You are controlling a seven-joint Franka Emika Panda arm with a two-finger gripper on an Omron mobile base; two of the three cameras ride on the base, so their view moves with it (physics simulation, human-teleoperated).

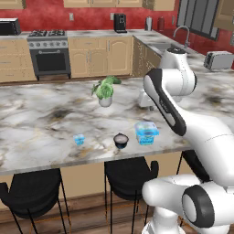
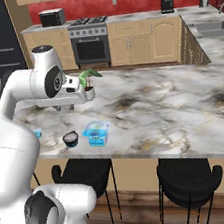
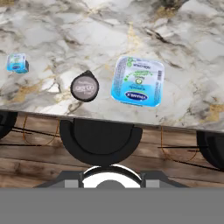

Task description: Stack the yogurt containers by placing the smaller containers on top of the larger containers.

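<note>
- Evidently nothing is stacked yet: the blue tub (image 1: 146, 132), the dark cup (image 1: 121, 140) and the light-blue cup (image 1: 79, 140) are set apart along the counter (image 1: 41, 119) near its front edge, dark cup between the other two.
- Both cups are left to be placed.
- The gripper (image 2: 65, 107) is held above the counter; finger spread cannot be told, nothing seen held.
- Printed lids are read from the hand view; the potted plant (image 1: 105, 90) is shown from the base views.
</note>
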